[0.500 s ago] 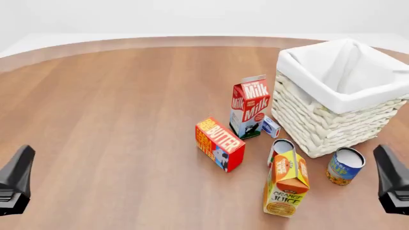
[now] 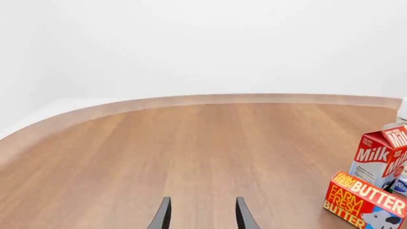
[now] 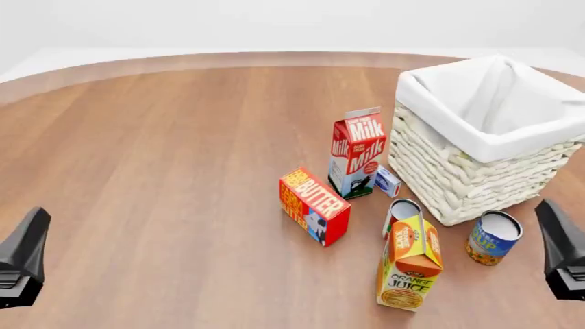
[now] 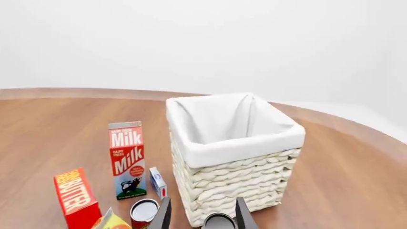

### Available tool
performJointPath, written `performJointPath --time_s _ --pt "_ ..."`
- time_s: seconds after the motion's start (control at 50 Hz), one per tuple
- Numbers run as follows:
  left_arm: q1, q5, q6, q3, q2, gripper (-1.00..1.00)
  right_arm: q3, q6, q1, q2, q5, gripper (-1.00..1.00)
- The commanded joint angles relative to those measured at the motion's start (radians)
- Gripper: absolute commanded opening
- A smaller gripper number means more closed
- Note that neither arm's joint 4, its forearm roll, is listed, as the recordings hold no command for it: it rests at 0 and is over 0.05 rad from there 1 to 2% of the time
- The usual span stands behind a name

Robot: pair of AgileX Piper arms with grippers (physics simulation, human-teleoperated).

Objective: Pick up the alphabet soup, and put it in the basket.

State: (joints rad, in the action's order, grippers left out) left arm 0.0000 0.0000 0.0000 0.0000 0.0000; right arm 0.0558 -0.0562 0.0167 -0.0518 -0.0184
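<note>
The alphabet soup (image 3: pixel 494 237) is a short blue-and-yellow can with a pale lid. It stands upright on the table just in front of the basket (image 3: pixel 457 179), a big white wicker one with a cloth liner. My right gripper (image 3: pixel 555 233) is open and empty, near the table's front right and to the right of the can. In the right wrist view the can's lid (image 4: pixel 219 222) shows low between the open fingers (image 4: pixel 164 214), with the basket (image 4: pixel 241 183) behind it. My left gripper (image 3: pixel 32 233) is open and empty at the front left, far from the can.
An orange juice carton (image 3: pixel 409 264) stands left of the soup, with a red-and-white can (image 3: pixel 402 211) behind it. A butter box (image 3: pixel 314 204), a milk carton (image 3: pixel 358 152) and a small blue-white box (image 3: pixel 388 181) stand left of the basket. Milk (image 2: pixel 381 157) and butter (image 2: pixel 362 200) show in the left wrist view.
</note>
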Motion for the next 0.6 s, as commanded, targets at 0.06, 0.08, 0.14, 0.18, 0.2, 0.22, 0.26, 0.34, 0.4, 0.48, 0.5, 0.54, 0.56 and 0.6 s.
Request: performJointPath --time_s 0.06,0.08,0.14,0.18,0.2,0.22,0.26,0.34,0.4,0.48,0.5,0.54,0.56,0.6 --pt "0.000 0.000 0.000 0.000 0.000 1.00 0.070 -0.033 -0.002 -0.008 -0.071 1.00" --pt "0.000 0.000 0.000 0.000 0.000 1.00 0.073 -0.035 -0.002 -0.012 -0.073 1.00" --pt "0.000 0.000 0.000 0.000 0.000 1.00 0.079 -0.034 -0.002 -0.007 -0.084 1.00" --pt "0.000 0.000 0.000 0.000 0.000 1.00 0.085 -0.039 -0.004 -0.014 -0.091 1.00" --pt "0.000 0.000 0.000 0.000 0.000 1.00 0.085 -0.039 -0.004 -0.014 -0.091 1.00" --pt "0.000 0.000 0.000 0.000 0.000 1.00 0.085 -0.039 -0.004 -0.014 -0.091 1.00" --pt "0.000 0.000 0.000 0.000 0.000 1.00 0.108 -0.035 -0.003 -0.029 -0.115 1.00" --pt "0.000 0.000 0.000 0.000 0.000 1.00 0.108 -0.035 -0.003 -0.029 -0.115 1.00" --pt "0.000 0.000 0.000 0.000 0.000 1.00 0.135 -0.035 -0.006 -0.032 -0.157 1.00" --pt "0.000 0.000 0.000 0.000 0.000 1.00 0.147 -0.033 -0.006 -0.034 -0.191 1.00" --pt "0.000 0.000 0.000 0.000 0.000 1.00 0.148 -0.031 -0.006 -0.036 -0.195 1.00" --pt "0.000 0.000 0.000 0.000 0.000 1.00 0.146 -0.034 -0.011 -0.048 -0.194 1.00" --pt "0.000 0.000 0.000 0.000 0.000 1.00 0.146 -0.034 -0.011 -0.048 -0.194 1.00" --pt "0.000 0.000 0.000 0.000 0.000 1.00 0.146 -0.034 -0.011 -0.048 -0.194 1.00"
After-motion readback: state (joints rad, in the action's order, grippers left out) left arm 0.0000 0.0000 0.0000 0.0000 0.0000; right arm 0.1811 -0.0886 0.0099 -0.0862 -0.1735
